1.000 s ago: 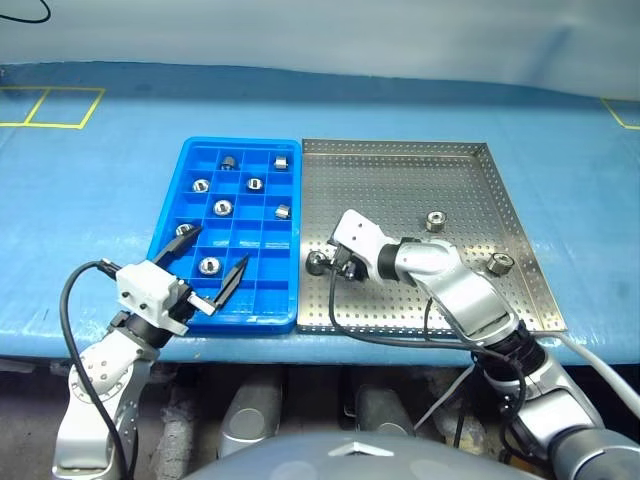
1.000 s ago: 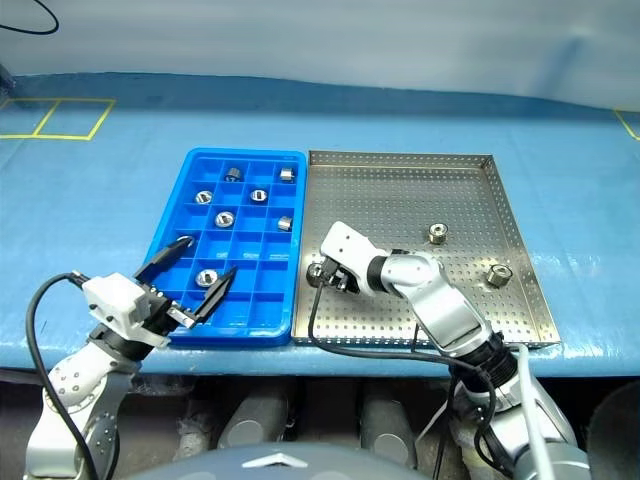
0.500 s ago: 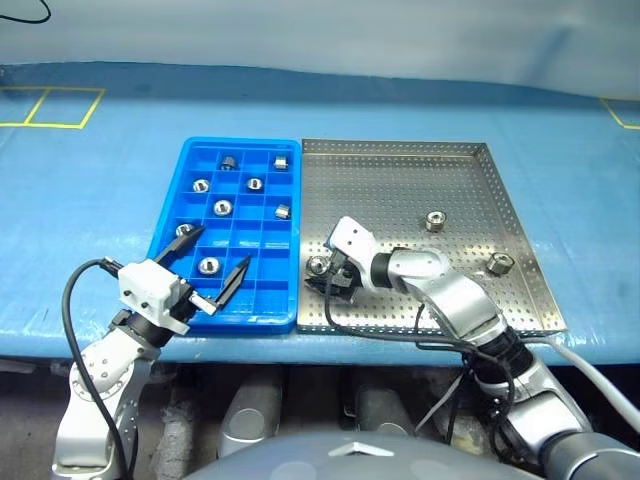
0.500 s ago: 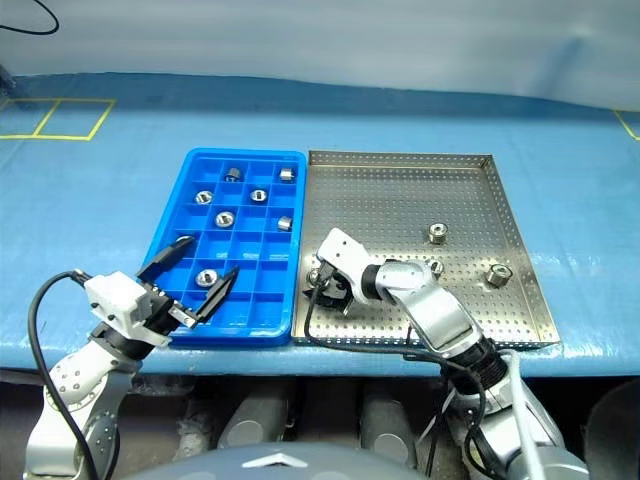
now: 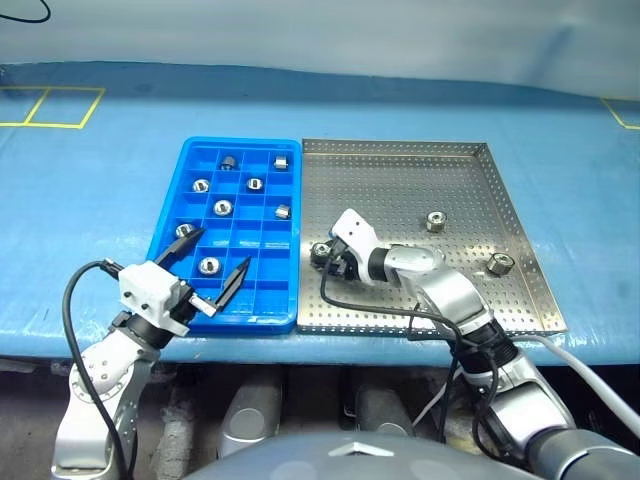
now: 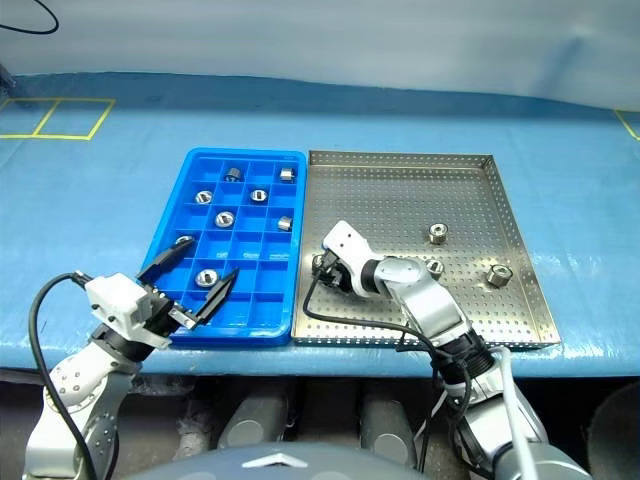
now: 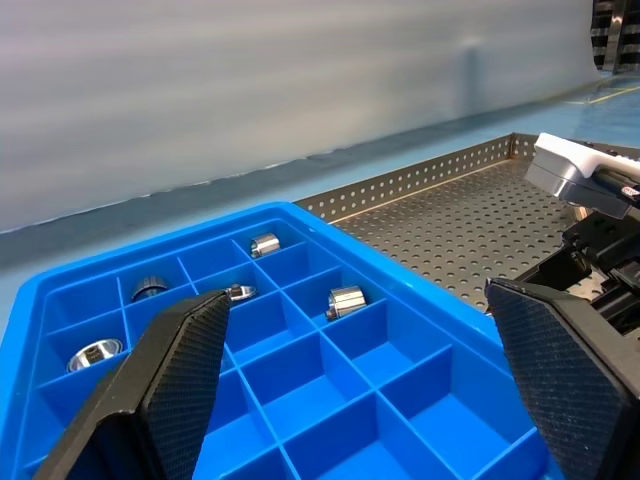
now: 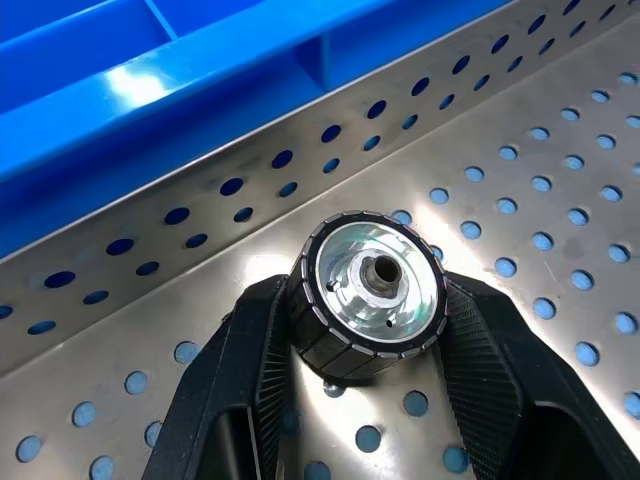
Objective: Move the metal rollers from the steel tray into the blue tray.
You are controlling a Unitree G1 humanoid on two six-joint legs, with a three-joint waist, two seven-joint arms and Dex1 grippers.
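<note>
One roller (image 8: 368,292) between right claw (image 8: 365,340) fingers

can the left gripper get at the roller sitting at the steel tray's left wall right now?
Probably not. The right gripper is already shut on that roller, its fingers on both sides, against the steel tray wall. The left gripper hangs open over the blue tray near end.

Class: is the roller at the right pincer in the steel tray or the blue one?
Steel tray: roller sits on its perforated floor.
</note>
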